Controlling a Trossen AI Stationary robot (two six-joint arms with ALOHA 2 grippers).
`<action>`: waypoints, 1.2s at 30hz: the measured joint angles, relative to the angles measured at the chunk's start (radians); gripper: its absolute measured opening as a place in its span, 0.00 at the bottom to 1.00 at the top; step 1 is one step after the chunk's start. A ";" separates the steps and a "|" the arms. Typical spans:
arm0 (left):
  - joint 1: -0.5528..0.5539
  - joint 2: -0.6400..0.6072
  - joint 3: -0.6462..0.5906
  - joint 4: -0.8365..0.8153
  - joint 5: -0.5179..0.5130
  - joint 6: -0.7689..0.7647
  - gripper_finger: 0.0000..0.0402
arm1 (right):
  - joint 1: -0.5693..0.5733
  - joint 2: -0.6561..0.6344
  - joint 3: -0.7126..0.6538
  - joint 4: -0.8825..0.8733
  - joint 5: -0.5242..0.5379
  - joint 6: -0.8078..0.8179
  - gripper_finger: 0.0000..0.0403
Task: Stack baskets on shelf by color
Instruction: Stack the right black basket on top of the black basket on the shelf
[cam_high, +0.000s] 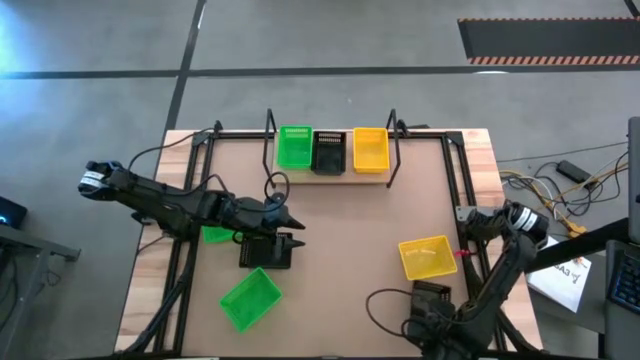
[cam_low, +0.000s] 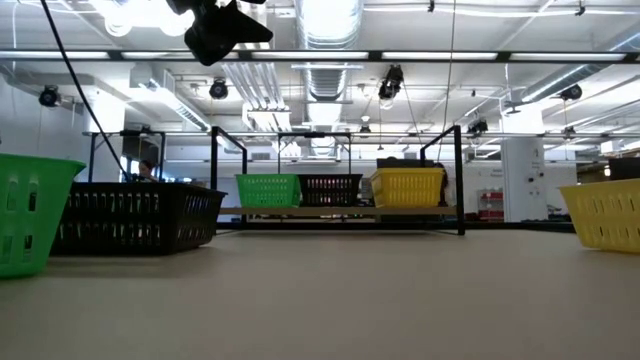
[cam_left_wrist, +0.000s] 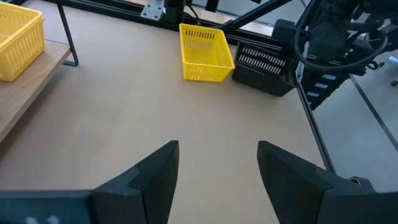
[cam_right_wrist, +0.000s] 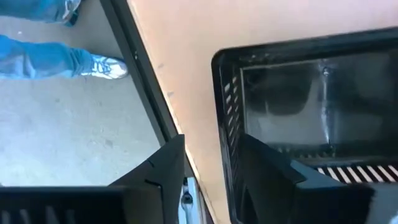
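1. Right gripper (cam_right_wrist: 211, 150): at the table's 5 o'clock edge. Its fingers are spread and straddle one wall of a loose black basket (cam_right_wrist: 292, 99), one finger outside and one inside. There is a visible gap on the outer side, so nothing is pinched.
2. Left gripper (cam_left_wrist: 217, 155): spread wide and empty. It hangs high above the table toward 9 o'clock, over another black basket (cam_high: 265, 251).
3. Step in hand (judged): taking up the loose black basket at 5 o'clock for the black pile. The fingers are placed but the grasp is not made.
4. Next move (judged): close the fingers on the wall between them and lift clear. Carry the basket to 12 o'clock, square it over the black basket on the shelf and nest it inside. The thin mesh wall may tilt in a one-sided pinch.
5. Shelf (cam_high: 332, 177): a wooden board with wire ends at the table's 12 o'clock. It holds a row of three baskets: a green basket (cam_high: 294, 146), a shelf black basket (cam_high: 328, 152) and a yellow basket (cam_high: 370, 148).
6. Baskets not yet shelved:
   - a loose yellow basket (cam_high: 427, 257) at 4 o'clock, just beside the one being taken
   - a tilted green basket (cam_high: 250, 298) at 7 o'clock
   - a second green basket (cam_high: 214, 235) at 9 o'clock, partly hidden under the left arm
7. Beyond the table: a person's jeans leg and a white shoe (cam_right_wrist: 113, 67) on the floor, past the near edge.
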 joint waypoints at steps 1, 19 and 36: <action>0.000 0.000 0.000 0.000 0.000 0.000 0.50 | 0.001 0.000 0.000 -0.009 0.000 0.000 0.38; 0.000 0.000 0.000 0.000 0.000 0.000 0.50 | 0.004 0.065 -0.011 -0.032 -0.046 -0.060 0.04; 0.000 -0.069 0.025 -0.001 0.000 0.003 0.50 | -0.103 0.043 0.324 -0.070 -0.079 -0.328 0.02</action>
